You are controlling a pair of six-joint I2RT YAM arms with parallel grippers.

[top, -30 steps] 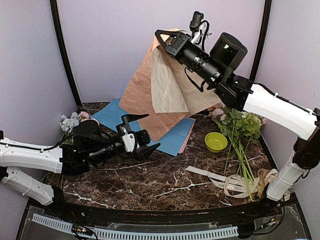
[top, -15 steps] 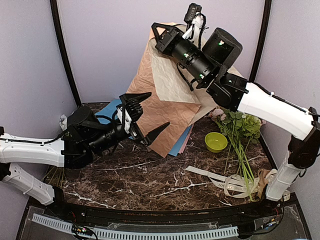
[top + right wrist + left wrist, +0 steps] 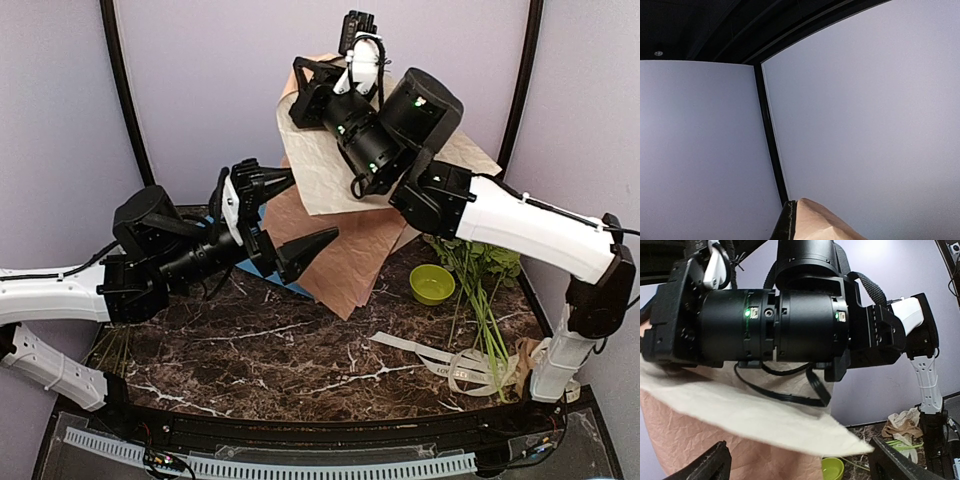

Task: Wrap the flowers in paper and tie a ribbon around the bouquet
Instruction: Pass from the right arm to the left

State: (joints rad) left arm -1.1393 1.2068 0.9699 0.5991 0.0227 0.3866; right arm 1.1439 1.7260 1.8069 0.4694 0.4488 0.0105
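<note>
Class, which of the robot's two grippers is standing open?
The left gripper: its jaws are spread wide, holding nothing, while the right gripper is shut on the top edge of the paper.

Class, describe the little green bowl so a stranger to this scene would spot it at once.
Find the dark marbled table and look to its right half. Just left of the long-stemmed flowers sits a small round bowl, the only bright lime-green dish there.

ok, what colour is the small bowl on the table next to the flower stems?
Lime green, plain, no pattern. The bowl shows best in the top external view.
</note>
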